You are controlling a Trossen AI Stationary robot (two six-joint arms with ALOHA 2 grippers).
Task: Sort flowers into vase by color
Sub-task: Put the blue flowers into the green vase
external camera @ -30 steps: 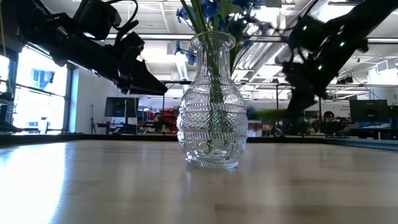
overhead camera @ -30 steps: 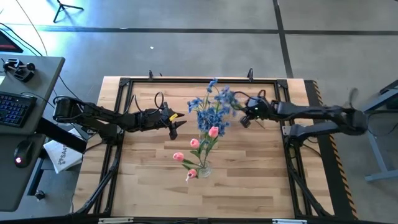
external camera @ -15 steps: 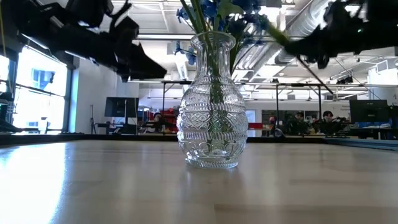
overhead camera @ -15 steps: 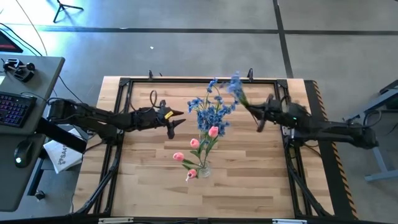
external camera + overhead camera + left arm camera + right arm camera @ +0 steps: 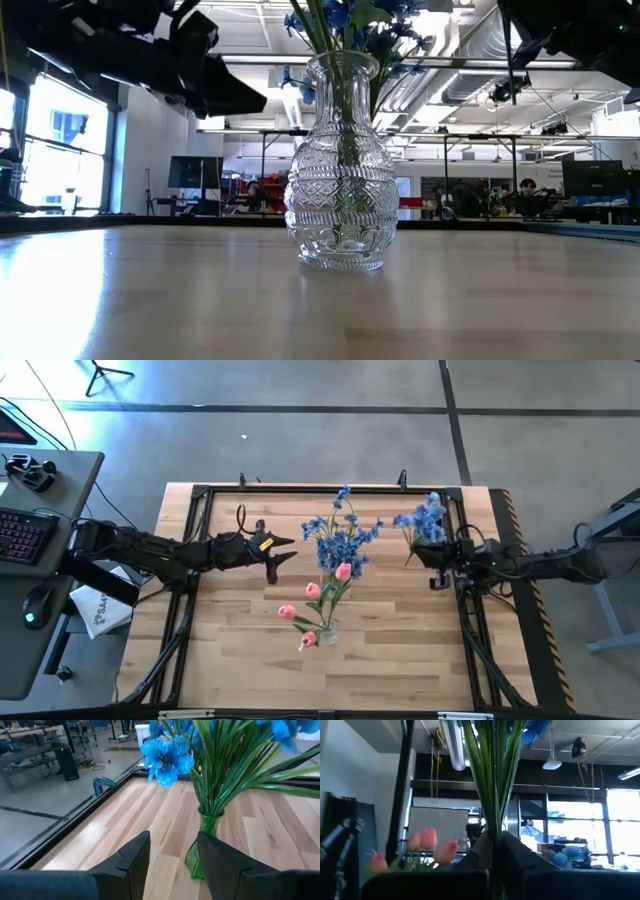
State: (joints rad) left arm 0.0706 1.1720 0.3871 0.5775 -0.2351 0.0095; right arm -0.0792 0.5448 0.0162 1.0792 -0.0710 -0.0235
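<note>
A clear patterned glass vase (image 5: 342, 170) stands on its base at the middle of the wooden table (image 5: 230, 650). Pink tulips (image 5: 320, 592) stick into it by their green stems; blue sprays stand in a green glass vase behind it. My right gripper (image 5: 434, 553), near the table's right edge, is shut on one more blue spray (image 5: 425, 520). My left gripper (image 5: 278, 556) hovers open to the left of the bunch. In the left wrist view its fingers (image 5: 135, 860) stand apart, with the green vase (image 5: 202, 845) beyond them and nothing between them. My right gripper pinches the blue spray's bundle of green stems (image 5: 495, 822) between its two fingers (image 5: 481, 851). The fingers come from the table's right side, slanting upward, and lie across the stems. The spray stands above the fingers, blossoms (image 5: 536, 727) on top, lifted clear of vases and table.
A black frame (image 5: 300, 489) runs around the tabletop. A desk with a keyboard (image 5: 20, 532) and a mouse stands off the table's left side. Bare wood lies in front of and beside the vases (image 5: 328, 630).
My right gripper has lifted a blue spray from low over the table toward the table's right edge, rising and tipping from pointing down to slanting up. The spray now stands upright, clear of the vases. My left gripper has risen a little.
</note>
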